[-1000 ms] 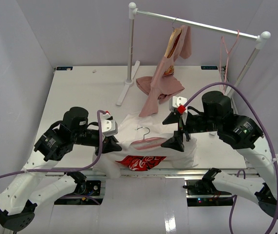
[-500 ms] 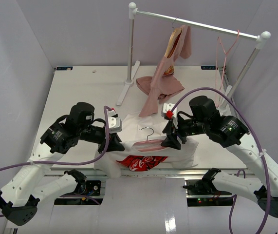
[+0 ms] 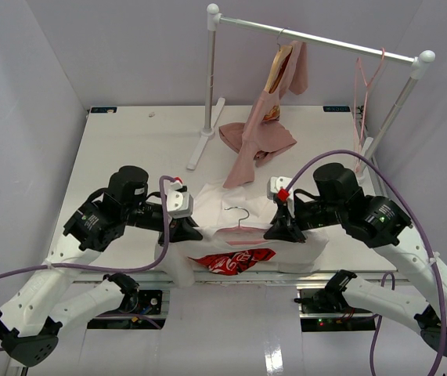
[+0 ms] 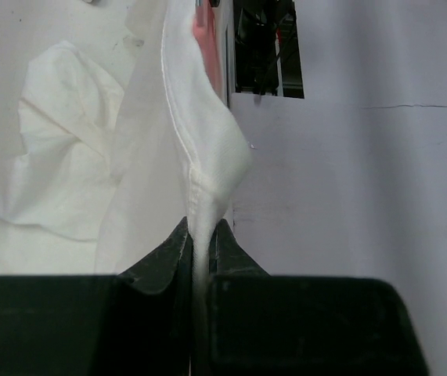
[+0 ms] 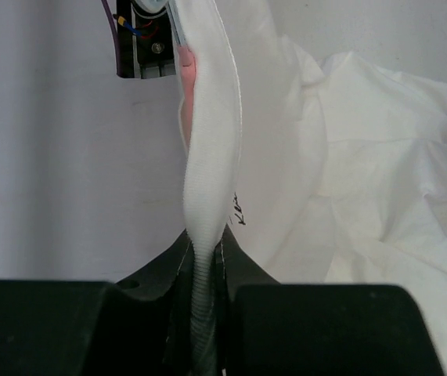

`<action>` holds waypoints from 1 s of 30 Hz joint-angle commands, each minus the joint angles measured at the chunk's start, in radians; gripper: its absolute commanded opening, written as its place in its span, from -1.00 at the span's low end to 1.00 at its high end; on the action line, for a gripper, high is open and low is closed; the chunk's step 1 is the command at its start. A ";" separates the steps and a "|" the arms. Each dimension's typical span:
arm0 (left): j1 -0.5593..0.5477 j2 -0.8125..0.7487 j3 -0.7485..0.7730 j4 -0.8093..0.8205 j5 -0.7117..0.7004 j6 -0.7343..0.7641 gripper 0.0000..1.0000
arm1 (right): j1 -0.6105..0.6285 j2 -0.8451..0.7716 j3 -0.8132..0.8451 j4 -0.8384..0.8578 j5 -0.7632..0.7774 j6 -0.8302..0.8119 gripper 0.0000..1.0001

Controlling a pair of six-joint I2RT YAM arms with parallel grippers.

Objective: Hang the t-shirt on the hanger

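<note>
The white t-shirt (image 3: pixel 214 205) lies bunched at the table's near edge, its red graphic (image 3: pixel 235 261) crumpled at the front. The light-pink hanger (image 3: pixel 235 229) rests across the shirt between the two grippers, its metal hook (image 3: pixel 239 211) pointing away from the arms. My left gripper (image 3: pixel 191 233) is shut on a fold of the t-shirt (image 4: pixel 196 141) at the shirt's left side. My right gripper (image 3: pixel 275 233) is shut on a ribbed edge of the t-shirt (image 5: pixel 207 157) at the right side. Cloth runs up from between both pairs of fingers.
A clothes rack (image 3: pixel 317 35) stands at the back of the table, its foot (image 3: pixel 203 145) near the middle. A dusty-pink garment (image 3: pixel 258 137) hangs from it down to the table. Another pink hanger (image 3: pixel 362 78) hangs on the rail's right end.
My right gripper has gone from open to shut on the shirt's right edge. Both arms have shifted a little. The shirt's front is still bunched up, the red graphic crumpled as before.
</note>
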 commanded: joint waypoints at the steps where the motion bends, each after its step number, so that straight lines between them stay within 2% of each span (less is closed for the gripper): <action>1: 0.000 0.018 0.016 0.069 0.037 -0.037 -0.28 | -0.013 0.009 0.060 0.052 0.075 0.081 -0.84; 2: 0.000 0.025 0.022 0.080 0.043 -0.052 0.07 | -0.013 0.007 0.064 0.057 0.106 0.099 -0.84; 4: 0.000 0.043 0.040 0.107 0.052 -0.088 0.63 | -0.013 0.002 0.072 0.061 0.164 0.130 -0.84; 5: 0.000 0.058 0.057 0.121 0.053 -0.111 0.87 | -0.012 0.001 0.077 0.061 0.190 0.139 -0.84; 6: 0.000 0.072 0.073 0.127 0.041 -0.134 0.96 | -0.013 0.000 0.079 0.061 0.203 0.152 -0.85; 7: 0.000 0.083 0.089 0.144 0.016 -0.162 0.96 | -0.012 0.001 0.084 0.057 0.206 0.167 -0.84; 10: 0.000 0.118 0.137 0.216 -0.178 -0.347 0.96 | -0.013 -0.003 0.087 0.012 0.288 0.209 -0.85; 11: 0.000 0.130 0.140 0.216 -0.195 -0.359 0.96 | -0.013 -0.005 0.079 0.008 0.314 0.218 -0.85; 13: 0.000 0.160 0.176 0.214 -0.382 -0.488 0.96 | -0.012 -0.037 0.049 -0.031 0.406 0.243 -0.85; 15: 0.000 0.188 0.190 0.193 -0.501 -0.583 0.96 | -0.012 -0.073 0.019 -0.049 0.473 0.268 -0.85; 22: 0.000 0.226 0.172 0.164 -0.529 -0.644 0.96 | -0.013 -0.105 -0.006 -0.164 0.740 0.418 -0.85; 28: 0.001 0.147 0.105 0.197 -0.644 -0.676 0.96 | -0.012 -0.056 0.142 -0.338 0.964 0.558 -0.85; 30: 0.000 0.135 0.101 0.197 -0.636 -0.667 0.96 | -0.012 -0.042 0.216 -0.412 1.027 0.599 -0.85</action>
